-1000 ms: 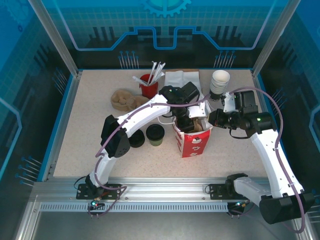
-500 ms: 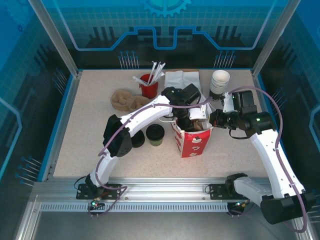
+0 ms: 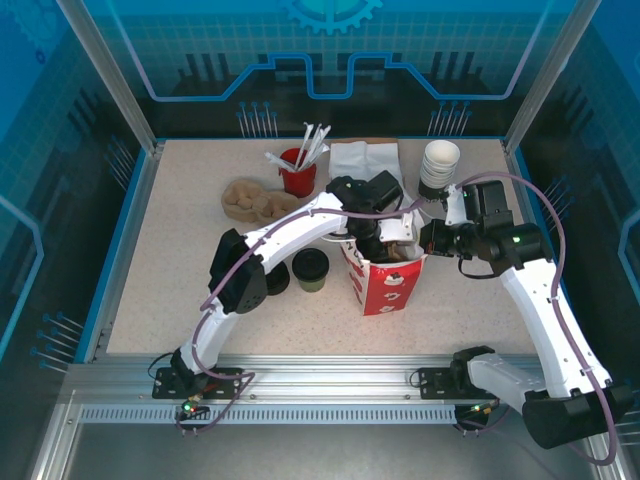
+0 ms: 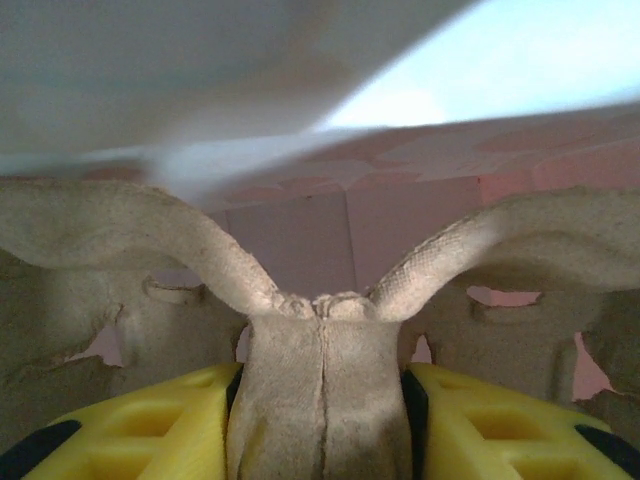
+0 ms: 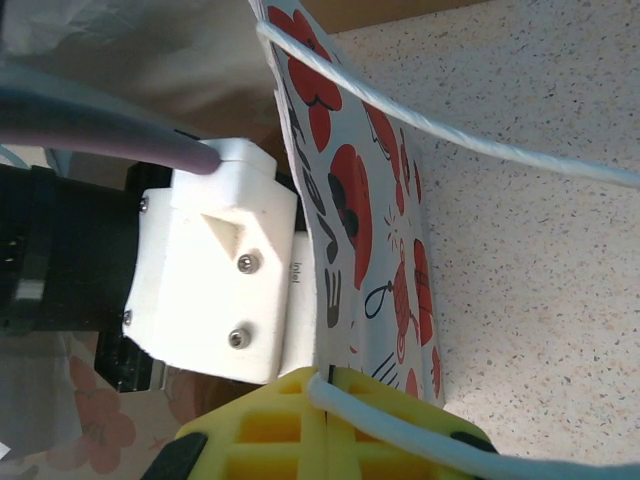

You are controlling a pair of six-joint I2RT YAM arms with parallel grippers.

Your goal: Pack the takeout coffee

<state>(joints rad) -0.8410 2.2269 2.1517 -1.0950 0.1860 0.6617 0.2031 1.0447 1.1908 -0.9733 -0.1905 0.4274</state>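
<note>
We find packing unfinished: the left gripper clamps the pulp cup carrier inside the red-and-white bag, the right gripper pinches its rim, and the takeout coffee stands outside, just beside the bag.

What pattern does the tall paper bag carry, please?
Tall paper bag: red-and-white print, clearest in the right wrist view.

The pulp carrier pinched by the left tool runs past both side edges, and the pale sheet above it is too blurred to identify.
</note>
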